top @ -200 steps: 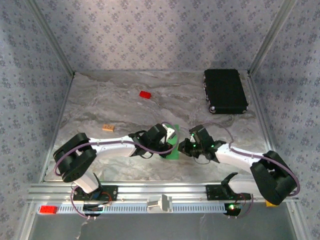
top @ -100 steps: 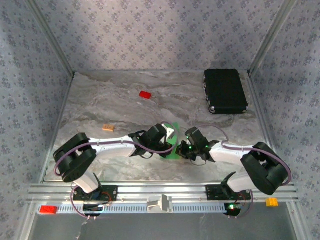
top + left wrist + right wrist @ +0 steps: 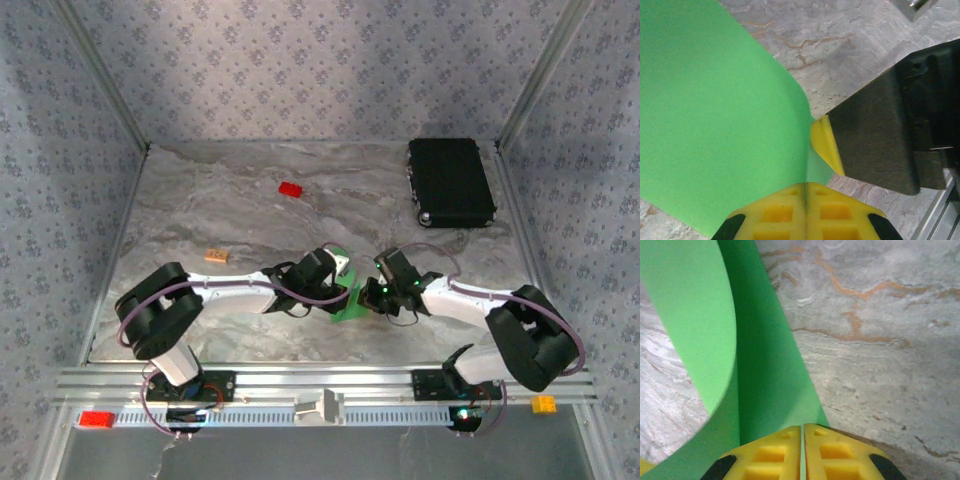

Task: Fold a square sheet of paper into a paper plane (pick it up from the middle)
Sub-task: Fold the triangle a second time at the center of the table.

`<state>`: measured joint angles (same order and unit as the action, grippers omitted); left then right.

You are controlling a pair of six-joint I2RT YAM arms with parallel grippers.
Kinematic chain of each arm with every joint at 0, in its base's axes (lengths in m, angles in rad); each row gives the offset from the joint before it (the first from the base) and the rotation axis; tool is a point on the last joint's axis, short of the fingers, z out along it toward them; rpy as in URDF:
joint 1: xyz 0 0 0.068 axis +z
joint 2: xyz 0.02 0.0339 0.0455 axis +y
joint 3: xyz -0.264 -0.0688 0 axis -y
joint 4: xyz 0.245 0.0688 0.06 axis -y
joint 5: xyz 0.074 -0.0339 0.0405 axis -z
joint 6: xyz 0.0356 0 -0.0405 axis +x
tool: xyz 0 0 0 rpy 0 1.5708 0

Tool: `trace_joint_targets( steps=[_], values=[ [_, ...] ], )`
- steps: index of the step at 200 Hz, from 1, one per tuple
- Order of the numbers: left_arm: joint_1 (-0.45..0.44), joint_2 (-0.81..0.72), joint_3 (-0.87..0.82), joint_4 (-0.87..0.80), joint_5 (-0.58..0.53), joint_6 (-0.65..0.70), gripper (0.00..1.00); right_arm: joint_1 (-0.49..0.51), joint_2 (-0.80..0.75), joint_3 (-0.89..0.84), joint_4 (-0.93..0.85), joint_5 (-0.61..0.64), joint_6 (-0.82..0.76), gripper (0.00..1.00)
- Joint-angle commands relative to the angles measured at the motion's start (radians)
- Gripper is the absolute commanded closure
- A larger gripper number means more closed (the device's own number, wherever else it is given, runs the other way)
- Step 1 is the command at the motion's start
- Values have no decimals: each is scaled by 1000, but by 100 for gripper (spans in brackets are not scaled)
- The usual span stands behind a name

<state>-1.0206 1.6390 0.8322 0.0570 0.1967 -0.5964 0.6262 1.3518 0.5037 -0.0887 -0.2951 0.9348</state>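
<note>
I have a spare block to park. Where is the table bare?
Bare: between red block and black case; far-left corner behind tan block. Crowded: near centre, where left gripper and right gripper pinch the square sheet of paper.

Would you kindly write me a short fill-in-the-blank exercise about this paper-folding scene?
Both arms' jaws are shut on the ___ sheet of paper. The black case sits in the far ___ corner. The small block nearest that case is ___.
Missing words: green; right; red.
</note>
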Motion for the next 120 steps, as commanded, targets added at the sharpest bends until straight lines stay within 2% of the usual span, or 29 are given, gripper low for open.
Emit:
trace_joint_targets(
  steps=[1, 43, 120],
  values=[
    [10, 6, 17, 14, 0, -12, 98, 2, -24, -12, 73, -40, 33, 88],
    [16, -1, 16, -2, -2, -5, 98, 2, 27, -32, 106, -47, 58, 88],
    [51, -11, 3, -39, -30, 24, 98, 5, 52, -49, 5, 29, 64, 90]
  ],
)
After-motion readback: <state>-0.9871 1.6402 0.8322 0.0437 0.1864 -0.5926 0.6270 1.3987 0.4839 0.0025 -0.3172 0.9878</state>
